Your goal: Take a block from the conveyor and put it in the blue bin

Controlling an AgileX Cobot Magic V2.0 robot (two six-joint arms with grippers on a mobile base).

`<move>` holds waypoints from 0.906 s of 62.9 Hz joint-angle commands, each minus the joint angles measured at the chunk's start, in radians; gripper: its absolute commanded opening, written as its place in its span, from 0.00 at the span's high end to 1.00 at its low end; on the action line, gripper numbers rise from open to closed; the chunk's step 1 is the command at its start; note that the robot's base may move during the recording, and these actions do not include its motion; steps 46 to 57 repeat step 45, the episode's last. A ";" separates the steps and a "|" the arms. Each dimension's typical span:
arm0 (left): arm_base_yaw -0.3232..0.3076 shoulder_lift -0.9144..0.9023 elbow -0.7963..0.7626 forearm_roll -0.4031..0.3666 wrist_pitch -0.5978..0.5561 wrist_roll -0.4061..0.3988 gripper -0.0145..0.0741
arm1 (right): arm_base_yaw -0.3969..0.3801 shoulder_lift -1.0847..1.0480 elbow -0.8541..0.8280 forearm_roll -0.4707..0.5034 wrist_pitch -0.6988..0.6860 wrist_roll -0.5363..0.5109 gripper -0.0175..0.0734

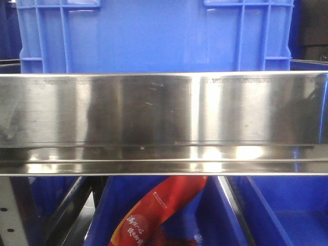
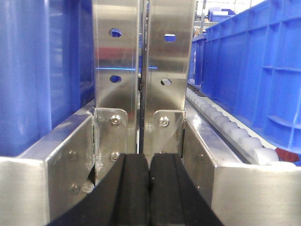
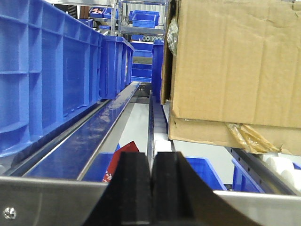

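In the front view a shiny steel rail (image 1: pixel 164 123) runs across the whole picture from left to right. Behind it stands a big blue bin (image 1: pixel 154 36). Below the rail there are more blue bins (image 1: pixel 287 210), and in one of them lies a red packet (image 1: pixel 154 210), tilted, with its long side going from lower left to upper right. The block does not show in this view.

In the left wrist view the left gripper (image 2: pixel 149 188) is at the bottom, its two black pads pressed together with only a thin line between them and nothing held. In front of it stand two upright steel posts (image 2: pixel 141 61) with holes. A blue crate wall (image 2: pixel 37 70) is on the left, and white rollers (image 2: pixel 230 127) run away beside another blue crate (image 2: pixel 258 70) on the right.

In the right wrist view the right gripper (image 3: pixel 151 188) has also its pads together and is empty. A long steel track (image 3: pixel 94 132) goes away between blue crates (image 3: pixel 47 66) and a cardboard box (image 3: pixel 235 61). No block shows here, so I cannot tell its place or its direction.
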 commanded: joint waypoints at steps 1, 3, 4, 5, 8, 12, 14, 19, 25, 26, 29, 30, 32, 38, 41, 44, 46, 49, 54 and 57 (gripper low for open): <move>-0.021 -0.005 -0.002 0.011 -0.024 -0.007 0.96 | -0.004 -0.003 0.000 0.004 -0.024 -0.001 0.99; -0.025 -0.005 -0.002 0.011 -0.024 -0.007 0.96 | -0.004 -0.003 0.000 0.004 -0.024 -0.001 0.99; -0.026 -0.005 -0.002 0.011 -0.024 -0.007 0.96 | -0.004 -0.003 0.000 0.004 -0.024 -0.001 0.99; -0.028 -0.005 -0.002 0.011 -0.024 -0.007 0.96 | -0.004 -0.003 0.000 0.004 -0.024 -0.001 0.99; -0.028 -0.005 -0.002 0.011 -0.024 -0.007 0.96 | -0.004 -0.003 0.000 0.004 -0.024 -0.001 0.99; -0.028 -0.005 -0.002 0.011 -0.024 -0.007 0.96 | -0.004 -0.003 0.000 0.004 -0.024 -0.001 0.99; -0.028 -0.005 -0.002 0.011 -0.024 -0.007 0.96 | -0.004 -0.003 0.000 0.004 -0.024 -0.001 0.99; -0.028 -0.005 -0.002 0.011 -0.024 -0.007 0.96 | -0.004 -0.003 0.000 0.004 -0.024 -0.001 0.99; -0.028 -0.005 -0.002 0.011 -0.024 -0.007 0.96 | -0.004 -0.003 0.000 0.004 -0.024 -0.001 0.99; -0.028 -0.005 -0.002 0.011 -0.024 -0.007 0.96 | -0.004 -0.003 0.000 0.004 -0.024 -0.001 0.99; -0.028 -0.005 -0.002 0.011 -0.024 -0.007 0.96 | -0.004 -0.003 0.000 0.004 -0.024 -0.001 0.99; -0.028 -0.005 -0.002 0.011 -0.024 -0.007 0.96 | -0.004 -0.003 0.000 0.004 -0.024 -0.001 0.99; -0.028 -0.005 -0.002 0.011 -0.024 -0.007 0.96 | -0.004 -0.003 0.000 0.004 -0.024 -0.001 0.99; -0.028 -0.005 -0.002 0.011 -0.024 -0.007 0.96 | -0.004 -0.003 0.000 0.004 -0.024 -0.001 0.99; -0.028 -0.005 -0.002 0.011 -0.024 -0.007 0.96 | -0.004 -0.003 0.000 0.004 -0.024 -0.001 0.99; -0.028 -0.005 -0.002 0.011 -0.024 -0.007 0.96 | -0.004 -0.003 0.000 0.004 -0.024 -0.001 0.99; -0.028 -0.005 -0.002 0.011 -0.024 -0.007 0.96 | -0.004 -0.003 0.000 0.004 -0.024 -0.001 0.99; -0.028 -0.005 -0.002 0.011 -0.024 -0.007 0.96 | -0.004 -0.003 0.000 0.004 -0.024 -0.001 0.99; -0.028 -0.005 -0.002 0.011 -0.024 -0.007 0.96 | -0.004 -0.003 0.000 0.004 -0.024 -0.001 0.99; -0.028 -0.005 -0.002 0.011 -0.024 -0.007 0.96 | -0.004 -0.003 0.000 0.004 -0.024 -0.001 0.99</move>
